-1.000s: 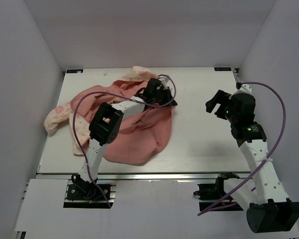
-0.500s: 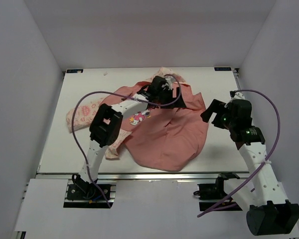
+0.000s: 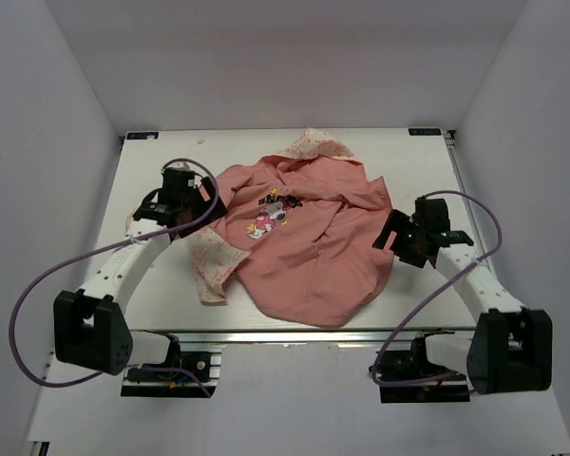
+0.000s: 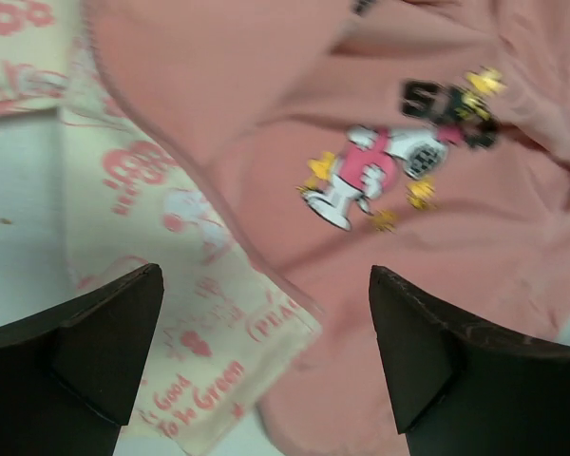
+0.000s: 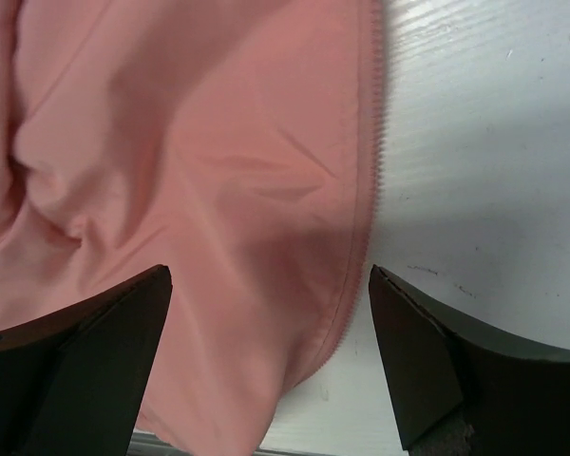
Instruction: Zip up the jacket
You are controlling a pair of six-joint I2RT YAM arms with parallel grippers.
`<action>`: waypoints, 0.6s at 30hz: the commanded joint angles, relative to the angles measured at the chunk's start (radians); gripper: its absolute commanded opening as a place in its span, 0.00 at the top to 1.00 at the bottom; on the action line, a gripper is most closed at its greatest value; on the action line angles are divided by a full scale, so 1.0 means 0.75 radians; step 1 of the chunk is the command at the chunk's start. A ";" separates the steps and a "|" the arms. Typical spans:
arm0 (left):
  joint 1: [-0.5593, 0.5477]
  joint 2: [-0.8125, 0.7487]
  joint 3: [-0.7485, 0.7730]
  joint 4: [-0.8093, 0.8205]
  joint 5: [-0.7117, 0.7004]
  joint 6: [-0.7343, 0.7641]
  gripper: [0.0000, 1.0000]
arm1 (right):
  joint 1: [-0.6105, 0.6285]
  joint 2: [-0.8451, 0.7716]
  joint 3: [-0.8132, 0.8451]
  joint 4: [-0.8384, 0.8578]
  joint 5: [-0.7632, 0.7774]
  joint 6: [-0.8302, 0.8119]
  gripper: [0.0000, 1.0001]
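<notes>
Sprawling print-side-up on the table (image 3: 418, 161), the jacket (image 3: 309, 252) lies between left gripper (image 3: 185, 202) and right gripper (image 3: 396, 237). Left wrist view: jaws spread, empty, over limp, light cream fabric (image 4: 199, 361). Right wrist view: jaws spread above the zipper edge (image 5: 369, 171), probably the firmest hold.

The left hand (image 3: 205, 203) has pulled back off the jacket (image 3: 313, 261) to its left edge, fingers apart with nothing between them. The jacket, bunched to the left a second ago, now lies spread across the middle of the worktop (image 3: 418, 166), pink side up (a cartoon print (image 3: 264, 224) shows). The right hand (image 3: 389, 236) has dropped to the jacket's right edge, fingers spread.
</notes>
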State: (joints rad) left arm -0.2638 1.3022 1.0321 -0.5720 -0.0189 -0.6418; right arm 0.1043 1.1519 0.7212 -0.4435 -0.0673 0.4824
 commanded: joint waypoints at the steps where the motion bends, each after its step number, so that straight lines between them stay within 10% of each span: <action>1: 0.045 0.096 0.008 -0.025 -0.077 0.007 0.02 | -0.004 0.094 0.006 0.117 0.057 0.069 0.11; 18: 0.188 0.563 0.215 0.153 -0.040 0.031 0.14 | -0.004 0.450 0.016 0.199 0.082 0.163 0.20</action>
State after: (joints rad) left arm -0.1200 1.7184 1.1515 -0.4950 -0.0643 -0.6395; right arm 0.1040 1.4689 0.7464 -0.2813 -0.0303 0.5915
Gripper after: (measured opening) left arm 0.877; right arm 0.807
